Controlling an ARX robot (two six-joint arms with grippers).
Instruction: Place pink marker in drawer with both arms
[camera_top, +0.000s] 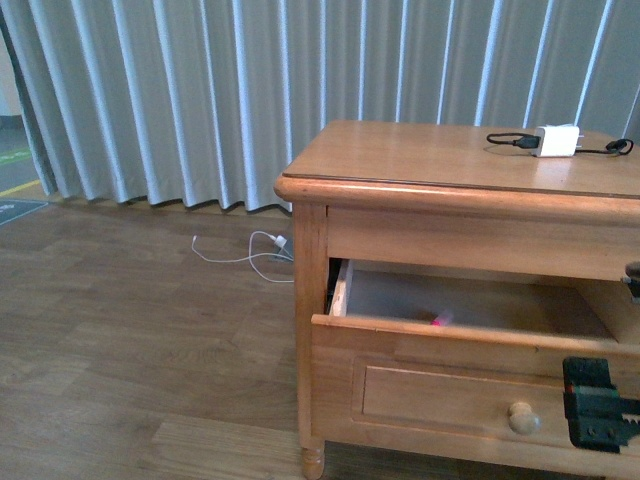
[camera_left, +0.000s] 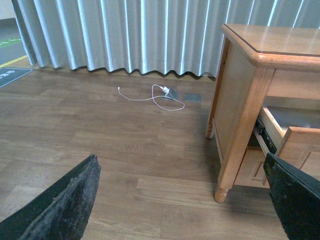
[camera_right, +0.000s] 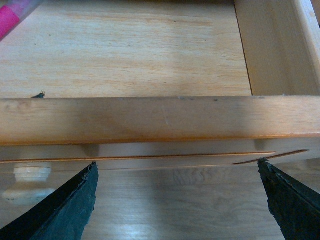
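Note:
The drawer (camera_top: 450, 345) of the light-wood table stands pulled open, its round knob (camera_top: 523, 417) on the front. The pink marker (camera_top: 441, 320) lies inside on the pale floor, close behind the front panel. In the right wrist view the marker (camera_right: 12, 17) shows at the frame's corner, beyond the drawer's front edge (camera_right: 160, 120). My right gripper (camera_right: 177, 200) is open and empty, hovering just in front of and above the drawer front; it shows in the front view (camera_top: 600, 405) by the knob. My left gripper (camera_left: 180, 205) is open and empty over the floor, left of the table.
A white charger block (camera_top: 556, 140) with a black cable lies on the table top (camera_top: 420, 155). A white cable (camera_top: 250, 250) lies on the wood floor by the grey curtain (camera_top: 200, 90). The table's front left leg (camera_left: 222, 190) stands near my left gripper.

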